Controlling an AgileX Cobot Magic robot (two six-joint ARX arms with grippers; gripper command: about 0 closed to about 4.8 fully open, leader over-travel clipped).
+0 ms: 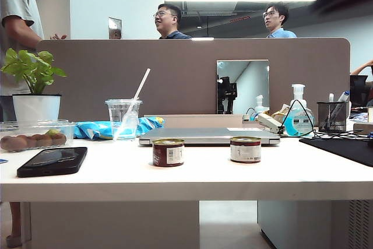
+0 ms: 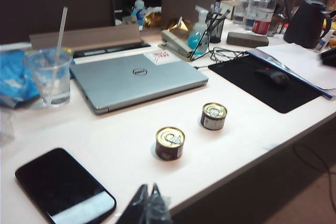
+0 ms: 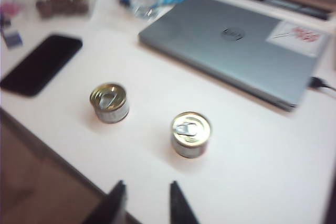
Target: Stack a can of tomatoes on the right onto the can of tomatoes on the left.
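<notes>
Exterior: left can (image 1: 168, 152) and right can (image 1: 245, 149) stood apart on table (image 1: 186, 173) before laptop (image 1: 210, 136). Left wrist: left gripper (image 2: 147, 195) above table edge, closed, empty. Right wrist: right gripper (image 3: 146, 195) parted, empty, high above table.

left can (image 1: 168, 152): dark red label with a white panel, gold lid
right can (image 1: 245, 150): white label with a red band at the rim, gold lid
worktop (image 1: 175, 173): plain white
laptop (image 2: 136, 80): silver-grey, a white sticker with red marks at one corner
phone (image 1: 52, 161): glossy black
mouse mat (image 2: 268, 82): black
cup (image 1: 123, 119): clear, with a white straw
plant (image 1: 32, 71): green leaves, white pot
left gripper (image 2: 147, 205): black fingers
right gripper (image 3: 144, 203): black fingers
</notes>
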